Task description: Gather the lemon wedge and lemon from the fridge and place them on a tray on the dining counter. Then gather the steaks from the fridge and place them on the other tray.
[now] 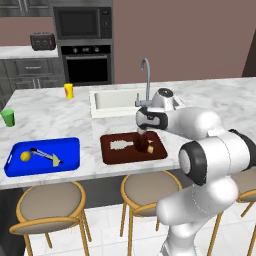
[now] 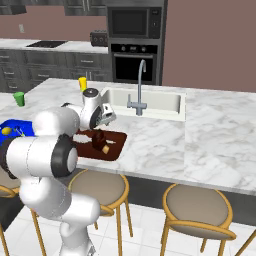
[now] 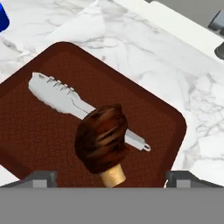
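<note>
Gripper [image 3: 109, 177] jaws wide, holding nothing, above brown tray [image 3: 26, 144]. Steak [image 3: 101, 139] on brown tray, lying across tongs [image 3: 61, 97]. Blue tray [image 1: 67, 145] left of brown tray.

We note a glossy white arm [image 1: 210, 150] of rounded segments, dark bands at its joints, and a black-faced wrist housing.

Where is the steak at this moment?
The steak lies on the brown tray, over the handle of the silver tongs, just below the open gripper, in front of the sink.
</note>
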Robot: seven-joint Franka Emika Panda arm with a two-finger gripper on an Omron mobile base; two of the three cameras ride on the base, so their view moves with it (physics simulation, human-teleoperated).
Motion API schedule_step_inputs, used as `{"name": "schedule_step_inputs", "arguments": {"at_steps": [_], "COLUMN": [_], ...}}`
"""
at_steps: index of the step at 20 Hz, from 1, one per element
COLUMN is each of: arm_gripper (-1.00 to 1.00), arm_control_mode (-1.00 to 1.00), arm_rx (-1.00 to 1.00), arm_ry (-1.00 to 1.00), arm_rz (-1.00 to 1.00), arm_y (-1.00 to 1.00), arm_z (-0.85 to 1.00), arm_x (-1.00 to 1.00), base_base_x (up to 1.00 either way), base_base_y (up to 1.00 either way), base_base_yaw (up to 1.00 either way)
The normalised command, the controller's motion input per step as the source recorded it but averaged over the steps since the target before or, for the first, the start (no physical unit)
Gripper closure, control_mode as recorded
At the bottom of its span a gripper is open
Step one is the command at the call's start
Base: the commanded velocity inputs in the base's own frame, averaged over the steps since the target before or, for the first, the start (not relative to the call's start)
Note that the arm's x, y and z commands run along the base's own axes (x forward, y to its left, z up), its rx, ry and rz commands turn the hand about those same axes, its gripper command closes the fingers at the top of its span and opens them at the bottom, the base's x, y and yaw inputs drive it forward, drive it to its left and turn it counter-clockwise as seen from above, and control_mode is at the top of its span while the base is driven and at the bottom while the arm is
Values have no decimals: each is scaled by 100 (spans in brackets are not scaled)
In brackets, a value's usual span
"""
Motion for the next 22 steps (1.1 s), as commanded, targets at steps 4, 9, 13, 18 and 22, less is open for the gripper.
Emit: {"name": "schedule_step_inputs", "arguments": {"at_steps": [4, 9, 13, 18, 22], "arm_gripper": [-100, -100, -100, -100, -100], "arm_control_mode": [-100, -100, -100, -100, -100], "arm_rx": [0, 1, 1, 4, 5], "arm_ry": [0, 0, 0, 0, 0], "arm_rz": [-1, -4, -10, -14, -15], "arm_y": [2, 16, 31, 19, 0], "arm_z": [97, 72, 33, 33, 41], "arm_x": [-51, -80, -100, -100, -94], "base_base_x": [0, 0, 0, 0, 0], "base_base_y": [0, 0, 0, 0, 0], "base_base_yaw": [0, 0, 0, 0, 0]}}
